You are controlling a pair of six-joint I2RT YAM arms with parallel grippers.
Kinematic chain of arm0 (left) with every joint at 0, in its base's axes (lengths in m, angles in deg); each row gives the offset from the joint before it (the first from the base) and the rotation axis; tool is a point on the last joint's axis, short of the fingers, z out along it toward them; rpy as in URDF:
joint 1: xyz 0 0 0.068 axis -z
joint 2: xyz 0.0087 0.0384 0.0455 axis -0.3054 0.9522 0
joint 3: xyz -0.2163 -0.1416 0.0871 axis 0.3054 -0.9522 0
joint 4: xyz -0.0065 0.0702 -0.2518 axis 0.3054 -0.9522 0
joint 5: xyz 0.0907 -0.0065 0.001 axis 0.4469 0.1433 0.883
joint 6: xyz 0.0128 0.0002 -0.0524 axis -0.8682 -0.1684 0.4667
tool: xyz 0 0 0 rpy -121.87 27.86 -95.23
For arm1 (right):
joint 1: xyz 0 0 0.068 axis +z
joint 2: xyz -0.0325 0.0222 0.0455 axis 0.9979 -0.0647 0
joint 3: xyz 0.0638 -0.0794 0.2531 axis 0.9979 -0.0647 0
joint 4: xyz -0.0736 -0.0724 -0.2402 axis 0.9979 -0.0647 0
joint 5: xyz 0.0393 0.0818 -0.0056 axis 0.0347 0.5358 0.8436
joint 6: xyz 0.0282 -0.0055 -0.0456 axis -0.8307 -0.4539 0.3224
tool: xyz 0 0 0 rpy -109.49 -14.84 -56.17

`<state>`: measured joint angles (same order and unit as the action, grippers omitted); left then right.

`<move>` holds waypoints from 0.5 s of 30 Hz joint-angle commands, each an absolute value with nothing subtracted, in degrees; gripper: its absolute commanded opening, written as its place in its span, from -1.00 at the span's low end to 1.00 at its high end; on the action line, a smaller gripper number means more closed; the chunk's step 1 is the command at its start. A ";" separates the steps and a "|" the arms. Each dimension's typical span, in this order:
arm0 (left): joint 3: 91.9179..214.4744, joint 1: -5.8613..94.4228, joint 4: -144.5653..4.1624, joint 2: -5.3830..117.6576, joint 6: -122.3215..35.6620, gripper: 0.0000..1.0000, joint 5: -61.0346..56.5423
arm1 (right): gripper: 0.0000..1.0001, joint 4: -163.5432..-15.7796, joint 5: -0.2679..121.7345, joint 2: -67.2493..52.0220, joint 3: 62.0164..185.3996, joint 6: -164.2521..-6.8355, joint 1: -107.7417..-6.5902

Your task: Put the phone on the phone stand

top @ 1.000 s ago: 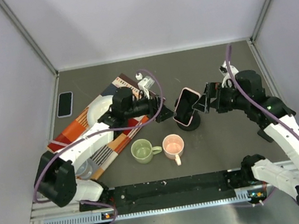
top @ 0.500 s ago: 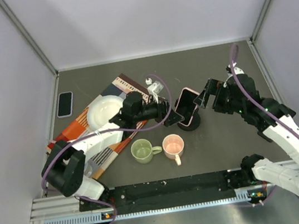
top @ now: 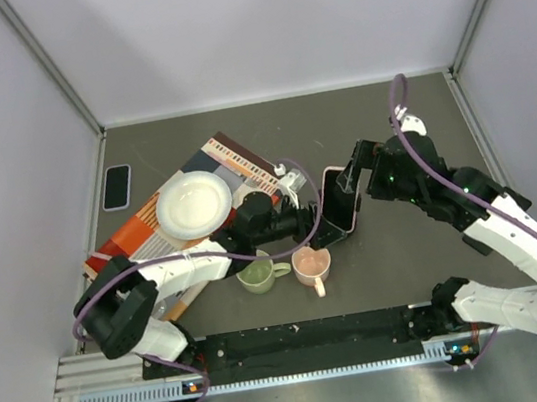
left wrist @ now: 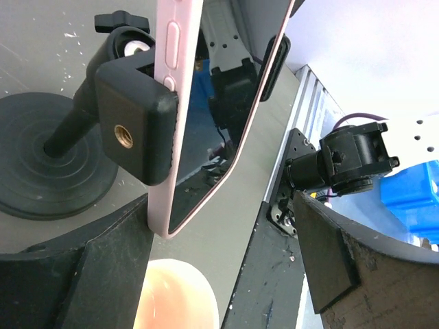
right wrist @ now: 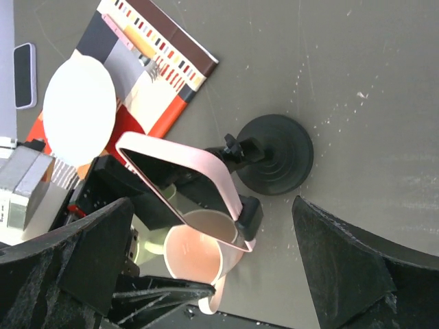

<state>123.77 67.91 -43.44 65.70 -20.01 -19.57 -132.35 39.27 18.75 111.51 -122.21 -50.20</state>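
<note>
**Entry: phone (left wrist: pixel 226 137), pink case.**
- Location: it stands on edge in the clamp of the phone stand (left wrist: pixel 134 123). The stand's round black foot sits on the bench (top: pixel 387 112). I judge the phone seated, with a clamp end at each long edge.

**Left fingers (left wrist: pixel 343 267):** spread wide to either side of the phone's lower end, gripping nothing. I cannot tell whether the near one grazes the case.

**Right fingers (right wrist: pixel 75 260):** fully wide and empty, poised over the phone's upper end and the stand.

**Neighbours:**
- Pink cup (top: pixel 310 260), just beside the phone's lower corner.
- Green cup (top: pixel 256 271), next to the pink cup.
- Plate (top: pixel 193 204), on a patterned mat.
- Second phone (top: pixel 117 186), well apart at the bench's left edge.

**Handling note:** I read the step as adjusting the phone in the stand.
- I would keep the left fingers by the phone's lower end, spread wide, with no sideways sweep. A nudge on the tall phone could twist it in the clamp or rock the stand.
- I would mind the pink cup underneath.
- I would move one arm at a time, leaving the right fingers by the top edge to check any wobble.
</note>
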 commanded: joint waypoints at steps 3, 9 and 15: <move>119.44 68.93 -36.44 58.26 -19.13 0.72 -14.82 | 0.98 -132.75 30.42 14.41 117.94 -120.13 -42.62; 116.71 68.76 -45.83 48.69 -24.93 0.75 -7.27 | 0.98 -133.19 24.45 8.87 120.84 -118.28 -36.11; 116.18 68.76 -60.05 34.54 -30.55 0.76 10.71 | 0.98 -134.33 17.33 5.01 122.08 -118.46 -32.60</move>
